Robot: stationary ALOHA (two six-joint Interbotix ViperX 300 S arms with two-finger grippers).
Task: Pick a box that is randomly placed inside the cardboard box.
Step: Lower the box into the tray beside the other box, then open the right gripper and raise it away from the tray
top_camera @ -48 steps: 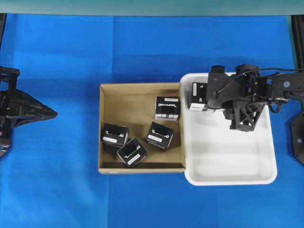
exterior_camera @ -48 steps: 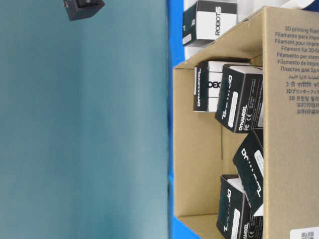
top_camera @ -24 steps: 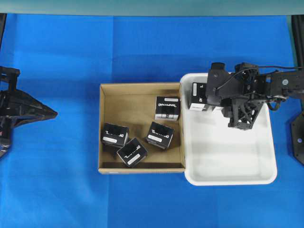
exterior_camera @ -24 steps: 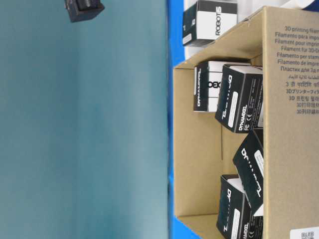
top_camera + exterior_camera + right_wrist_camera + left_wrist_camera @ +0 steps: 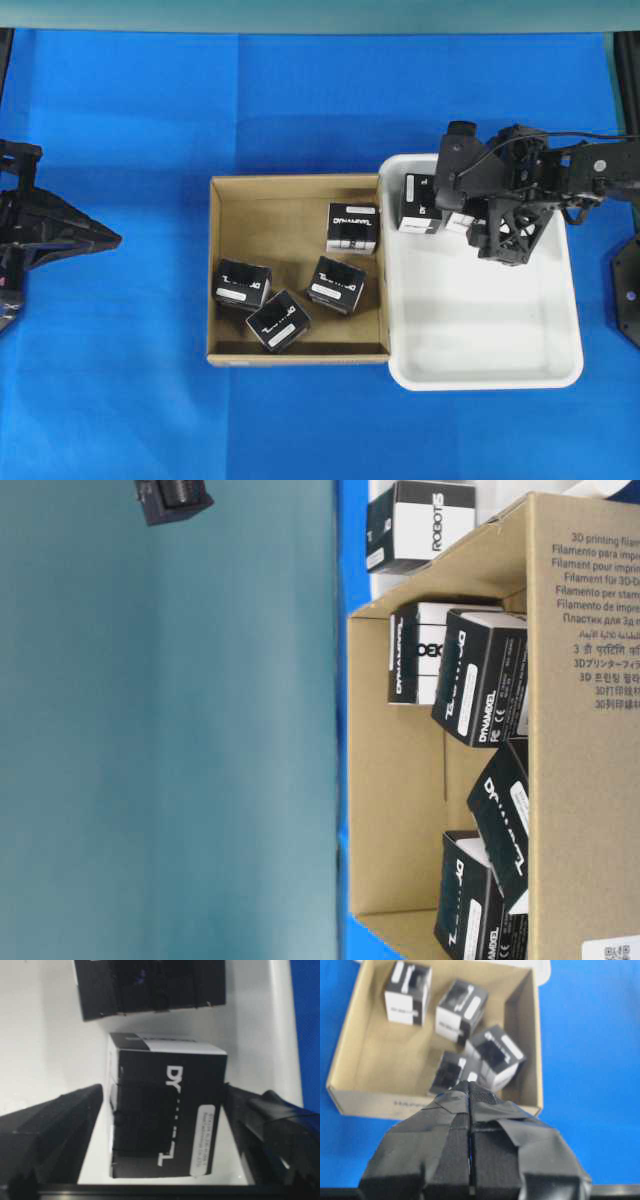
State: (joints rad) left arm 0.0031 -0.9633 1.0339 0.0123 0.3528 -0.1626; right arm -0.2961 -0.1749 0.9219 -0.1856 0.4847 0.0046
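Observation:
The brown cardboard box (image 5: 222,270) lies mid-table with several black boxes in it, among them one with a white band (image 5: 352,227). My right gripper (image 5: 164,1094) hangs over the middle of the far side of the white tray (image 5: 500,340). It is open around a black box (image 5: 165,1125) with white lettering and a white sticker. This box stands on the tray floor, with a white gap showing beside the left finger (image 5: 55,1130). Seen from overhead, the right gripper (image 5: 468,215) covers most of that box. My left gripper (image 5: 469,1091) is shut and empty, out at the left (image 5: 105,240), away from the cardboard box.
A second black box (image 5: 418,203) stands in the tray's far left corner, just beyond the one between the jaws (image 5: 150,985). The tray touches the cardboard box's right wall. Blue cloth covers the table all round.
The right jaws have spread apart and let go of the black box, which now rests in the tray. The right arm shifted slightly toward the far side. The left arm has not moved.

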